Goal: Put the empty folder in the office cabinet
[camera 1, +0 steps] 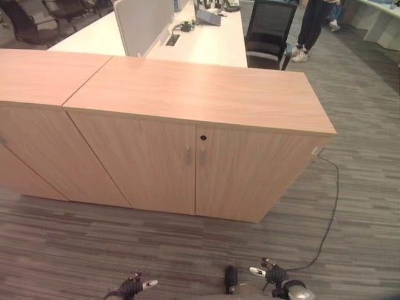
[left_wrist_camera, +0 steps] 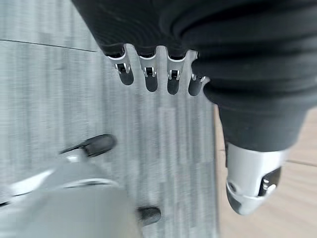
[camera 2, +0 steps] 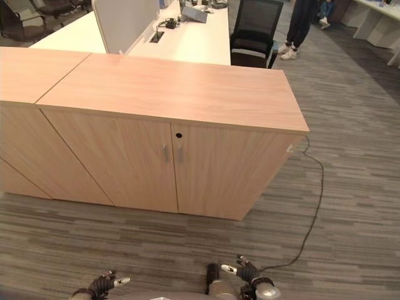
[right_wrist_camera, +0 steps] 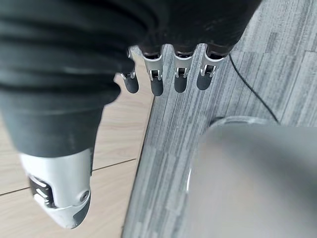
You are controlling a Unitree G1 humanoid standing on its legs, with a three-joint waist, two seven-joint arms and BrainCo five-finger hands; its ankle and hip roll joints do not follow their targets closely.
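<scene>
A: Cabinet, where is it placed?

B: It is set on the grey carpet, straight ahead of the robot, and is seen from above. Both doors are shut. Two slim handles are mounted side by side where the doors meet, and a small dark lock is fitted just above them. Its wooden top is bare.

A: What is found beside it?

B: A second wooden unit is butted against its left side. A white desk with a divider panel is placed just behind it. A black chair is drawn up at the desk's right end, and a person's legs are seen farther back.

A: How are the hands held?

B: The left hand is held low, well above the floor and well apart from the doors. Its fingers are kept straight and nothing is gripped. The right hand is held low in the same way, with its fingers extended, the thumb apart, and nothing grasped.
</scene>
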